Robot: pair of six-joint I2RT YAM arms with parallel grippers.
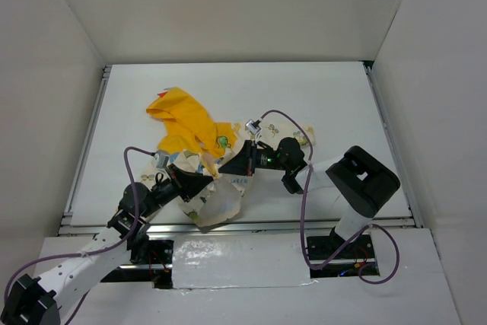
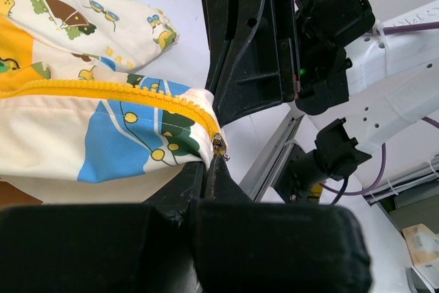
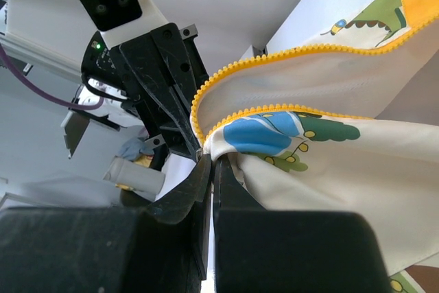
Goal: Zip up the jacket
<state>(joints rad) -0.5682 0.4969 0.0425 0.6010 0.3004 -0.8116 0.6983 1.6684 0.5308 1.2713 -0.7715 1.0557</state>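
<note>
The jacket (image 1: 199, 154) lies bunched on the desk (image 1: 304, 89), close to me, between my two arms. My left gripper (image 2: 214, 169) is pinched tight on the cloth just beside the little slider (image 2: 219, 145) at the bottom of the yellow zipper (image 2: 103, 90). My right gripper (image 3: 211, 169) is pinched tight on the jacket's bottom edge, right beside it. The teeth are apart. I think I should hold the bottom firm, keep the cloth tight, and pull the slider slowly toward the hood (image 1: 179, 112).
</note>
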